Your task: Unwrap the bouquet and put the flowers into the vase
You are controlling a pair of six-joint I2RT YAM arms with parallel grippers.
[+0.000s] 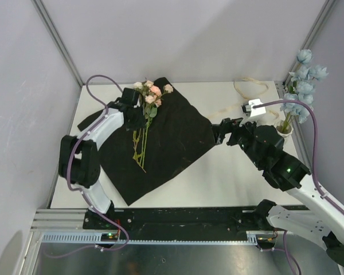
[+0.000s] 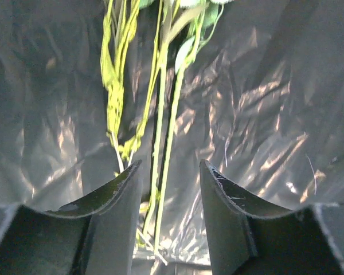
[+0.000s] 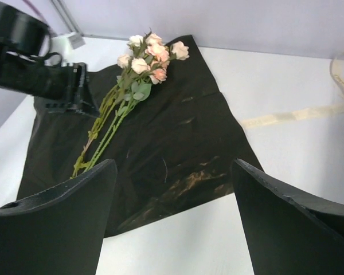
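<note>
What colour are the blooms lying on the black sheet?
Peach-pink and cream blooms on green stems; the right wrist view shows them best.

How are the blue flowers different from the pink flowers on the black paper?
The blue flowers stand upright in the vase on the right, but the pink flowers lie flat on the black paper on the left. The blue flowers are pale blue, while the pink flowers are peach-pink and cream. Both are small bunches on thin green stems.
</note>
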